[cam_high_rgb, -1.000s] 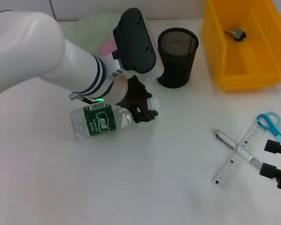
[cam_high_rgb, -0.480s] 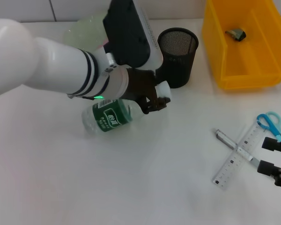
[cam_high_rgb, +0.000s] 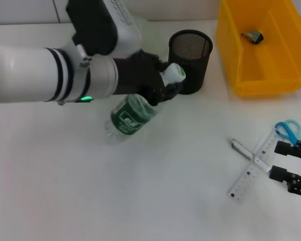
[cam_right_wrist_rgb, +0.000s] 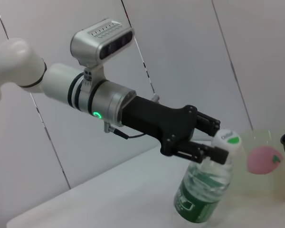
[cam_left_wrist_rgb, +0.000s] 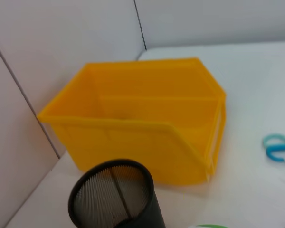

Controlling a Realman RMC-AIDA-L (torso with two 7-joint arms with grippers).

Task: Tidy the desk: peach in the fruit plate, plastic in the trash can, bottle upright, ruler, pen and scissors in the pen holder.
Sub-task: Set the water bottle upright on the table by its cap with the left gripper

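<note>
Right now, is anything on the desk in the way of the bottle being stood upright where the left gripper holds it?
Nothing visible blocks it. The left gripper clamps the water bottle at its neck, tilted with its base near the desk. The mesh pen holder stands close beside the cap end but not under the bottle; the desk around the base is bare.

The clear plastic bottle with a green label and white cap (cam_high_rgb: 133,114) stood tilted near the black mesh pen holder (cam_high_rgb: 191,60), while the transparent ruler (cam_high_rgb: 256,167), silver pen (cam_high_rgb: 249,155) and blue-handled scissors (cam_high_rgb: 289,131) (overlapping) lay apart.
</note>
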